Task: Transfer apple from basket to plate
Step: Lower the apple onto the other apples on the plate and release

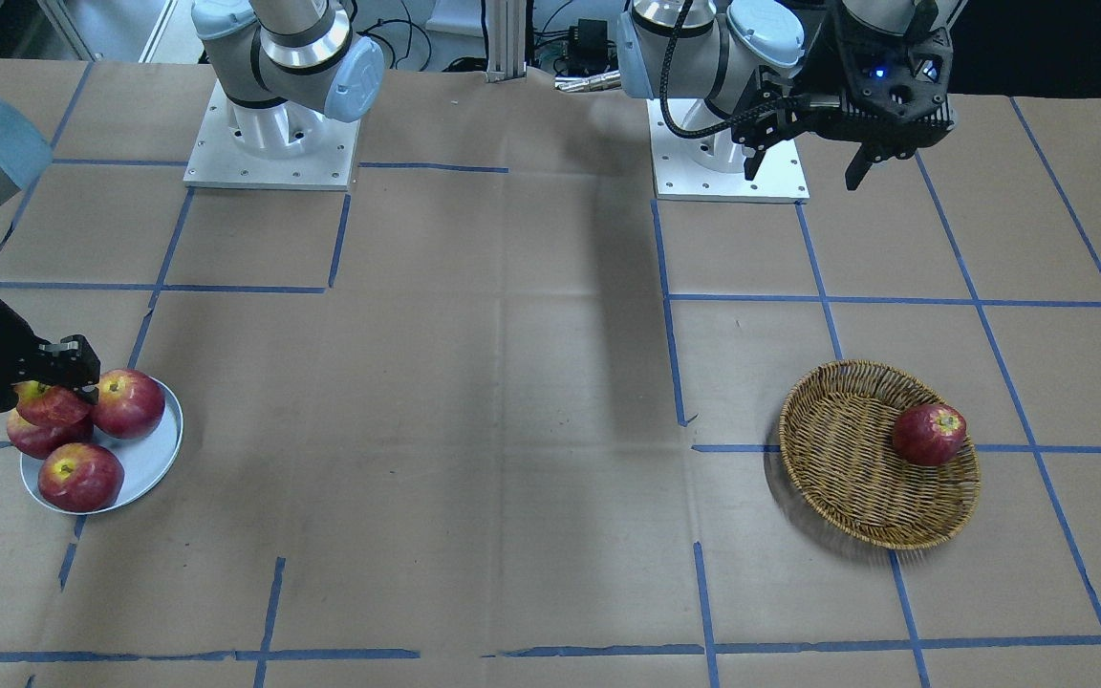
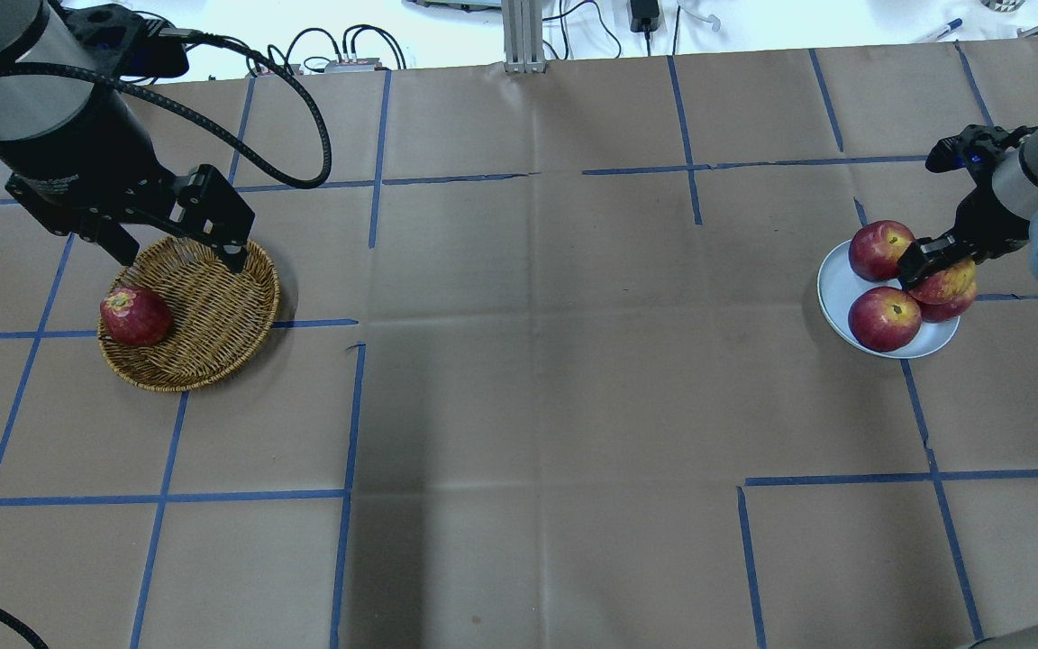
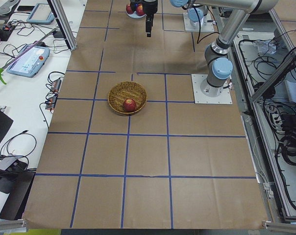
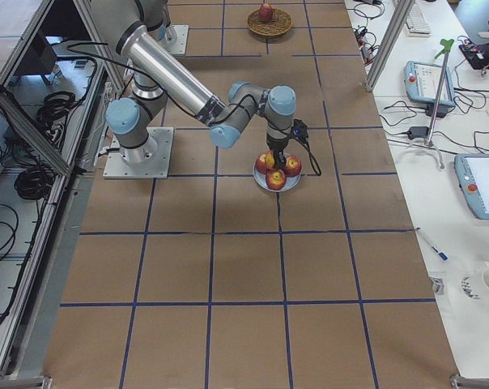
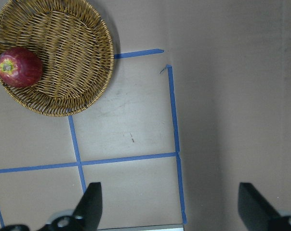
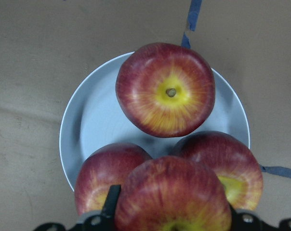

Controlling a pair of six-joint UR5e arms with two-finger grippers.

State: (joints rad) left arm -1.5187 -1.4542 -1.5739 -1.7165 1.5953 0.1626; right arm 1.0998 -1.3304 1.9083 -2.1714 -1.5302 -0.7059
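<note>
As the right fingers [image 6: 110,206] open to let go of the apple [image 6: 172,192], it is over the plate [image 6: 95,120], at the side nearest that arm. It is above two of the three other apples [image 6: 165,89] lying there; whether it touches them I cannot tell. Well apart from the plate, at the other end of the worktop [image 2: 528,361], sits the basket [image 2: 213,311] with one dark apple [image 2: 134,315] inside. The left fingers [image 5: 91,202] are spread wide and empty, raised near the basket, far from the plate.
</note>
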